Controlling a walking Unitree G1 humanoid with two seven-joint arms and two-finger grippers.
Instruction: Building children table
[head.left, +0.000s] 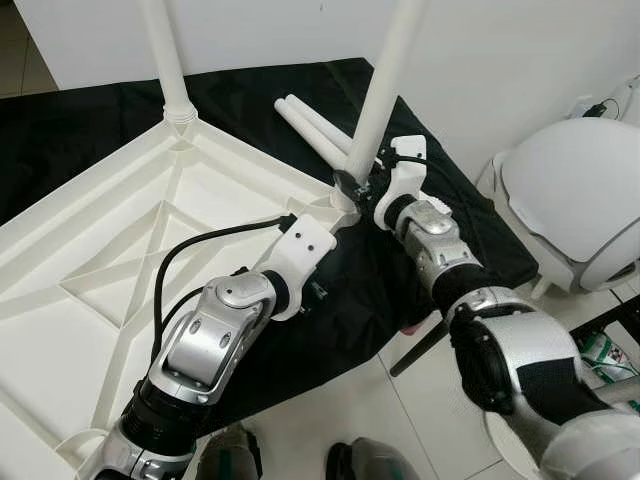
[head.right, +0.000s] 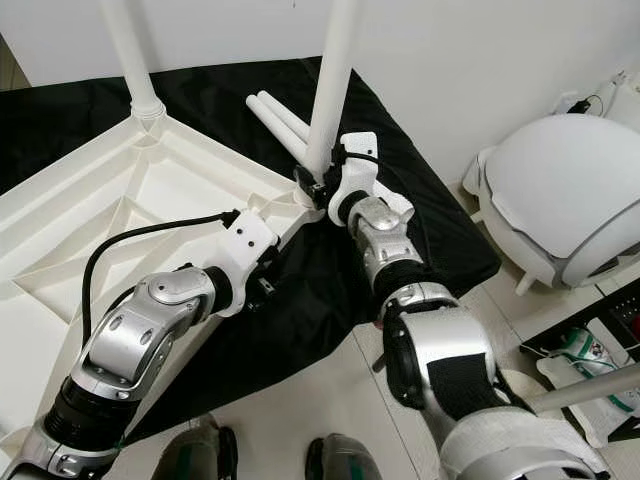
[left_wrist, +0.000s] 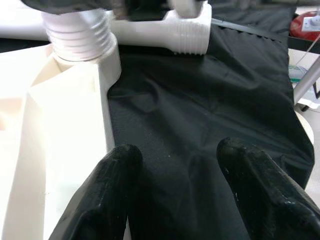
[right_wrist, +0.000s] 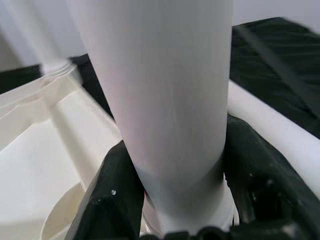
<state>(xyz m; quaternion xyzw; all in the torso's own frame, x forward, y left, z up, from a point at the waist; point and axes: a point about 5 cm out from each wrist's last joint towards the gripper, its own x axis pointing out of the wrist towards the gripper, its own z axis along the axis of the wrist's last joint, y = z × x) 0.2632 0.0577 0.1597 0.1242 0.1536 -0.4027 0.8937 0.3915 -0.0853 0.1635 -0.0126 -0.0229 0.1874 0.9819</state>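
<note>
The white table top (head.left: 100, 250) lies upside down on a black cloth (head.left: 370, 290). One white leg (head.left: 165, 60) stands in its far corner. A second leg (head.left: 385, 80) stands upright in the right corner socket, and my right gripper (head.left: 347, 185) is shut on its base; both black fingers (right_wrist: 115, 195) hug the tube (right_wrist: 165, 100). My left gripper (left_wrist: 175, 155) is open, low over the cloth beside the table's edge (left_wrist: 102, 115), a short way from the leg's threaded end (left_wrist: 82, 35). Two loose legs (head.left: 310, 125) lie on the cloth behind.
A large white domed object (head.left: 580, 190) stands on the floor to the right, near the cloth's edge. The white wall is close behind. My feet (head.left: 370, 465) are on the tiled floor at the bottom. Cables and small items lie at the far right (head.right: 590, 355).
</note>
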